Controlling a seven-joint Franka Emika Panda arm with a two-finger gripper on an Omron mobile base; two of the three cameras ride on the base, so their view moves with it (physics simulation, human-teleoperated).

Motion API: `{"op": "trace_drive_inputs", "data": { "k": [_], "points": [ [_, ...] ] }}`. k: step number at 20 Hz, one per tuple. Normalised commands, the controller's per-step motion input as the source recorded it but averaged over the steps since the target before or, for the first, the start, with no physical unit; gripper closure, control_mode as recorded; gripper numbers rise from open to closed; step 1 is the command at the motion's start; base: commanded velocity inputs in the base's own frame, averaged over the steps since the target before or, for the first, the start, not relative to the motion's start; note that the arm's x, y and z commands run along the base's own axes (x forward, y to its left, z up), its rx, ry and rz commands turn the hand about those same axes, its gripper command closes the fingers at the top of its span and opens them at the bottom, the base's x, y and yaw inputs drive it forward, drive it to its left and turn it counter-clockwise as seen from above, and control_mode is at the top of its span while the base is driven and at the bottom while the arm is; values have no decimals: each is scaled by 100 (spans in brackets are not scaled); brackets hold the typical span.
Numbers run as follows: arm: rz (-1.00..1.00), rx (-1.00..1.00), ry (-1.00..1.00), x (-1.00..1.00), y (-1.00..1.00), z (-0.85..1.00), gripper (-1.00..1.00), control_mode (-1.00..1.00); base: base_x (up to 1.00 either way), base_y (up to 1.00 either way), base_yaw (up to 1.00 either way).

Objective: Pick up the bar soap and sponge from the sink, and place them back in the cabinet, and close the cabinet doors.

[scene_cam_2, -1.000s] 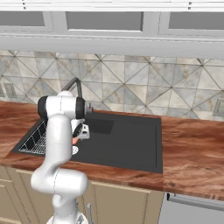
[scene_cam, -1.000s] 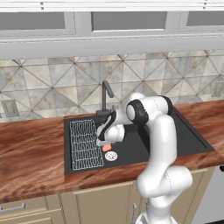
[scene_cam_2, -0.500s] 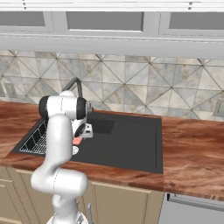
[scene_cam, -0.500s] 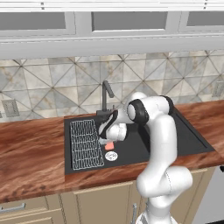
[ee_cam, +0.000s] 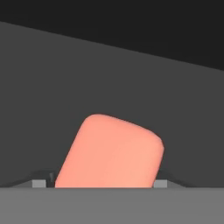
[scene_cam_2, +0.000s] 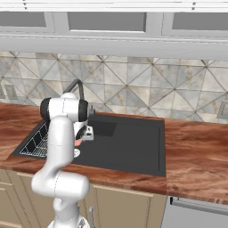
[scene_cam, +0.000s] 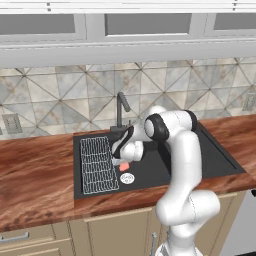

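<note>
Reaching down into the black rectangular recessed sink (scene_cam: pixel 215 160), the end effector (scene_cam: pixel 122 163) hangs directly over the salmon-pink rounded bar soap (scene_cam: pixel 124 166), beside the white wire rack (scene_cam: pixel 97 165) and round white drain (scene_cam: pixel 127 178). From the right base, soap (scene_cam_2: pixel 78 143) peeks beside the arm. In the hand view, soap (ee_cam: pixel 109 153) sits tilted between the fingertips (ee_cam: pixel 38 183); whether they clamp it cannot be told.

Kitchen wall with wood-grain counter

A reddish-brown countertop (scene_cam: pixel 35 170) runs beneath a grey-beige diamond-tile backsplash (scene_cam: pixel 65 102); grey glass-fronted upper cabinets (scene_cam_2: pixel 107 21) hang above, beige lower cabinets (scene_cam: pixel 107 232) below.
</note>
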Motion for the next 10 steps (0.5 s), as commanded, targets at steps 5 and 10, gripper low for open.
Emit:
{"op": "trace_drive_inputs", "data": {
  "k": [5,10],
  "points": [
    [0,0,-6,-29,-30,1,100,-100,0,0,0],
    [0,0,-7,-57,-58,21,100,-100,0,0,0]
  ]
}}
